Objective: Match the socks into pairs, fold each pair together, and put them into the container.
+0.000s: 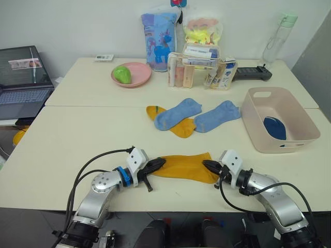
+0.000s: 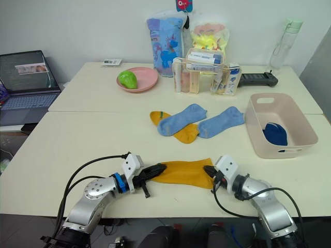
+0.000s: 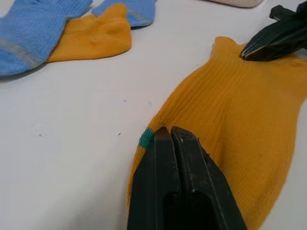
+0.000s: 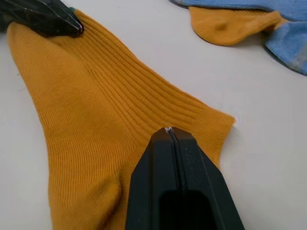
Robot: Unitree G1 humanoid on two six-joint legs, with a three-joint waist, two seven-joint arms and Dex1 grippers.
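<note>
two grippers hold one mustard yellow sock (image 1: 187,167) stretched flat near the front edge of the cream table (image 1: 77,139). the left gripper (image 1: 159,164) reaches in low from the robot's left, its black fingers pressed together on the sock's end with the green mark, while the right gripper (image 1: 208,165) comes in from the opposite side, fingers likewise closed tight on the other end. both forearms lie almost level with the tabletop, elbows back towards the table's front edge.

further back, mid-table, a second mustard yellow sock (image 1: 178,125) lies partly under two light blue socks (image 1: 177,113), one overlapping it and the other just beside it. bare tabletop separates these from the held sock. the pale pink container (image 1: 305,132) sits to the robot's right, close to the table's right edge, with a dark navy blue bundle (image 1: 274,128) inside. a pink plate (image 1: 138,72) and a clear organiser of bottles (image 1: 200,67) stand well behind.
</note>
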